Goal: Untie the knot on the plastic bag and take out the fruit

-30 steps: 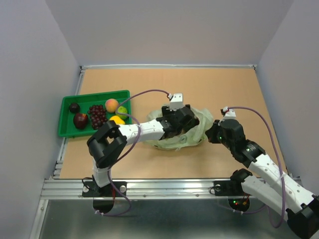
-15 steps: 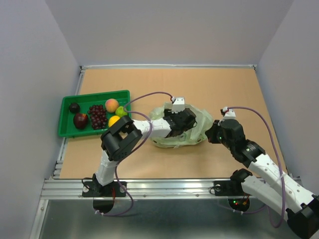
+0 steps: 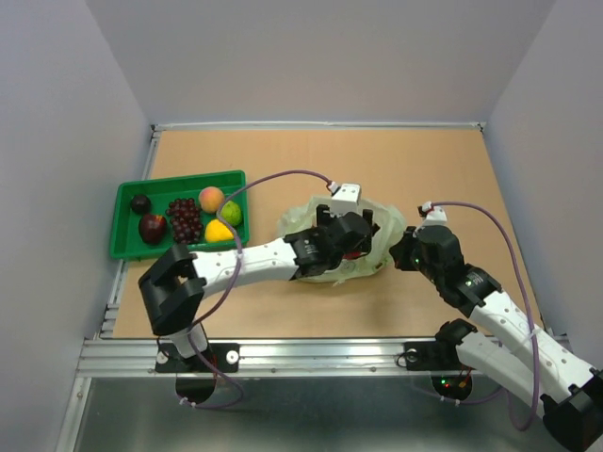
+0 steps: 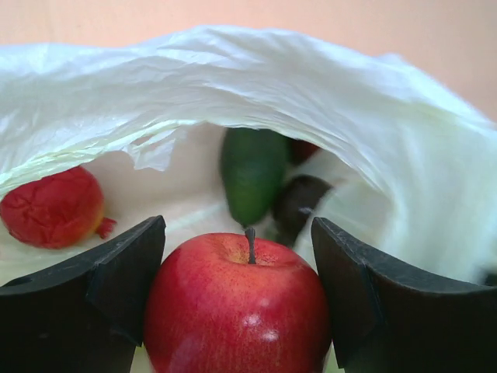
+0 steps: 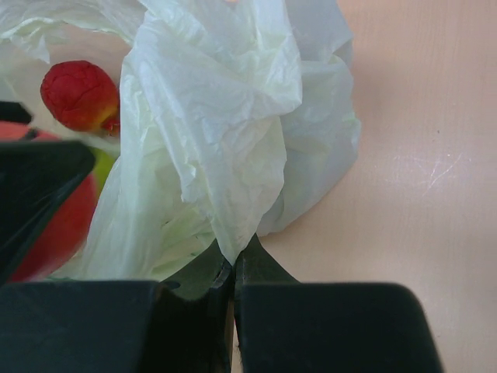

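Note:
The pale green plastic bag point(image 3: 382, 234) lies mid-table with its mouth open; no knot shows. My left gripper point(image 4: 239, 299) reaches into the mouth, its jaws pressed against both sides of a bright red apple point(image 4: 237, 311). Deeper inside lie a small red fruit point(image 4: 53, 207) and a dark green avocado point(image 4: 251, 175). My right gripper point(image 5: 233, 260) is shut on a pinched fold of the plastic bag point(image 5: 225, 116) at its right side. The small red fruit point(image 5: 79, 95) also shows in the right wrist view.
A green tray point(image 3: 127, 249) stands at the left with a peach point(image 3: 211, 199), purple grapes point(image 3: 184, 218), a yellow fruit point(image 3: 219, 231), a lime-green one point(image 3: 232, 213) and two dark fruits. Walls enclose the table on three sides.
The left arm's elbow has swung down and left while its gripper rose with the apple. The right arm has held still with the bag's fold.

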Controlling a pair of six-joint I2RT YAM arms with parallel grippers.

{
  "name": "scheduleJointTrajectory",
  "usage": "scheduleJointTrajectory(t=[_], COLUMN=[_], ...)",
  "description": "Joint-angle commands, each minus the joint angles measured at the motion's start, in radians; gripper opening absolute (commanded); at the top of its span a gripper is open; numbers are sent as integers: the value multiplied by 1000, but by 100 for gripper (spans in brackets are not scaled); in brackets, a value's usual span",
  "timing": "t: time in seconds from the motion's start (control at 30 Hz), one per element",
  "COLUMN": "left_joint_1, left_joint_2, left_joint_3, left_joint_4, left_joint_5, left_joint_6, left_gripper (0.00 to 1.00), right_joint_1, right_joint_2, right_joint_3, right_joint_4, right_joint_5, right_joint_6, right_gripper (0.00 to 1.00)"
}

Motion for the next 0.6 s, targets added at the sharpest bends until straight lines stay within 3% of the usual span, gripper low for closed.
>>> scheduleJointTrajectory(t=[0.0, 0.2, 0.27, 0.33, 0.43, 0.53, 0.57], left_joint_1=[-13, 0, 76, 171, 350, 593, 718], left_joint_2=[-157, -378, -437, -516, -579, -582, -576], left_joint_3=[-75, -107, -111, -133, -154, -170, -182], left_joint_4=[25, 28, 29, 32, 5, -53, -64], left_joint_5=[64, 166, 216, 256, 197, 216, 230], left_joint_6=[75, 199, 198, 177, 157, 115, 100], left_gripper=[21, 22, 22, 22, 22, 22, 22], right_joint_1=[6, 6, 6, 6, 6, 6, 6], right_joint_2=[-15, -4, -1, 4, 1, -7, -7], right_joint_3=[2, 0, 2, 3, 3, 0, -1], right_joint_4=[19, 19, 20, 20, 20, 20, 20], right_joint_5=[46, 51, 52, 51, 40, 35, 31], right_joint_6=[-5, -3, -5, -6, -10, -10, -10], right_gripper=[0, 1, 1, 0, 0, 0, 0])
